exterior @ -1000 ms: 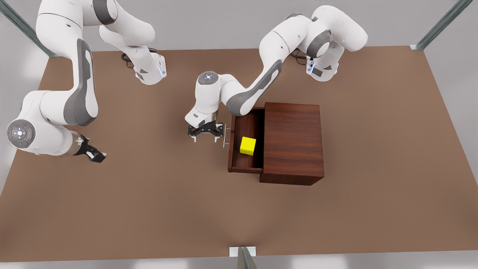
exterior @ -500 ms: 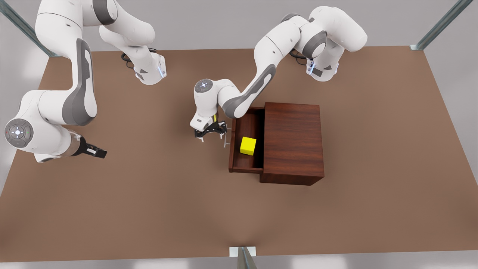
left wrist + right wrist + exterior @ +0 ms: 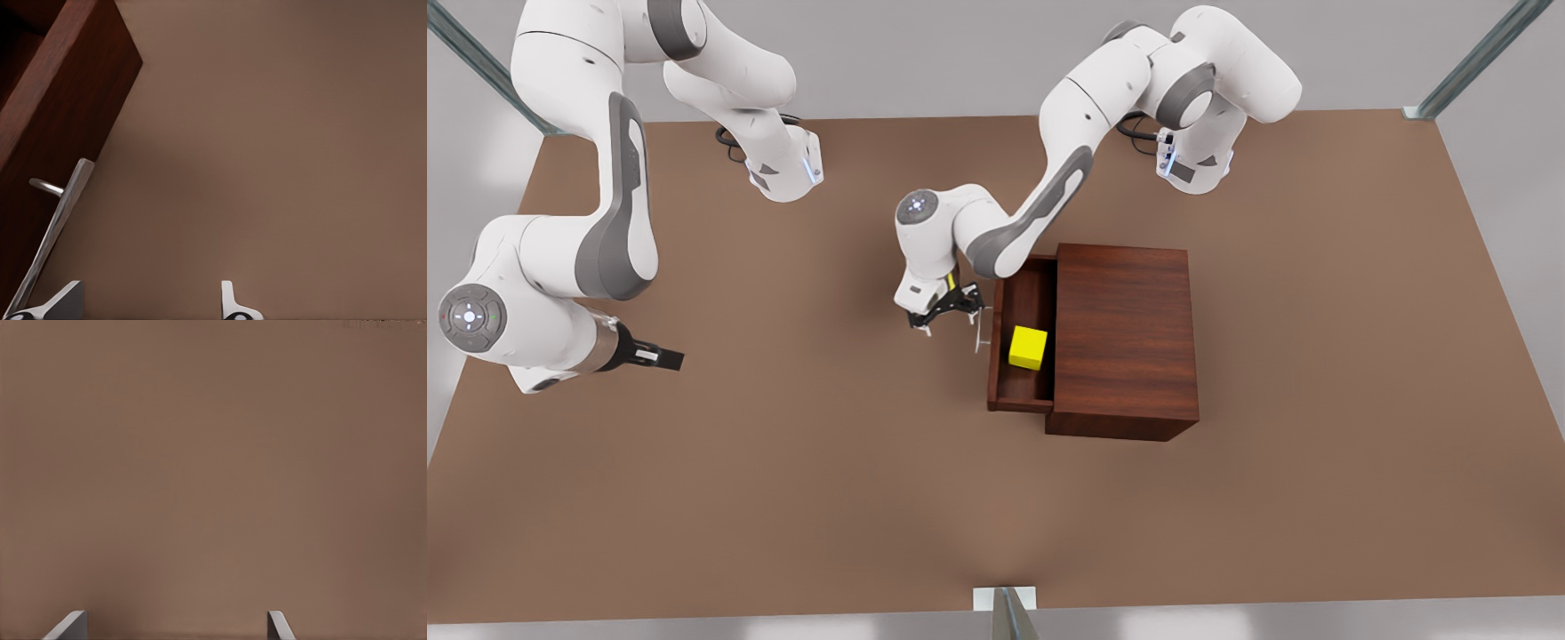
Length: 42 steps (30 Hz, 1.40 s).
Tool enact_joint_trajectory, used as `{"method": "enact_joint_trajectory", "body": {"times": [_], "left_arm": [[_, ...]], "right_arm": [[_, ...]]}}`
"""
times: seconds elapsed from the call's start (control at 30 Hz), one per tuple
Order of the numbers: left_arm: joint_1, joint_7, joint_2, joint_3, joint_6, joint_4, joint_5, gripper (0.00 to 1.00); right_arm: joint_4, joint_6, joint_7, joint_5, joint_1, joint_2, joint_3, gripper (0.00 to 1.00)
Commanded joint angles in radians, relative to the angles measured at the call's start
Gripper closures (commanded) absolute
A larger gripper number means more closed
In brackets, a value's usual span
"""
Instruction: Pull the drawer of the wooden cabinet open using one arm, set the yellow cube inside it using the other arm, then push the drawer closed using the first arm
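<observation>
- Two of three steps look done to you: the drawer (image 3: 1017, 342) stands part-way out of the wooden cabinet (image 3: 1123, 340), and the yellow cube (image 3: 1028, 348) sits inside it, loose on the drawer floor, near the cabinet's front.
- What is left, as you should judge it, is the push that shuts the drawer.
- Your left tool (image 3: 946, 312) is just beside the silver handle (image 3: 983, 332), on the front view's left of the drawer front. Its fingers (image 3: 230, 303) are spread and grasp nothing; the handle bar lies next to one of them in the left wrist view, so contact looks close, though you cannot tell if it touches.
- Your right tool (image 3: 651, 357) waits well apart at the front view's left, high over the bare counter (image 3: 783, 498), fingertips (image 3: 277, 627) released and empty.
- Nothing stands between the drawer front and the cabinet; the cube sits below the drawer's walls as far as you can see, so it should not block the closing.
</observation>
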Motion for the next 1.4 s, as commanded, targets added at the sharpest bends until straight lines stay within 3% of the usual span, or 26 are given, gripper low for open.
{"method": "enact_joint_trajectory", "body": {"times": [0.0,1.37], "left_arm": [[0.005,0.003,-0.002,0.001,-0.009,-0.001,0.001,0.0],[0.123,0.207,-0.125,0.019,-0.055,-0.188,0.0,0.0]], "right_arm": [[0.002,-0.002,-0.101,0.001,0.001,-0.002,-0.001,0.0],[0.031,-0.044,-0.093,-0.004,0.004,0.004,0.004,0.0]]}}
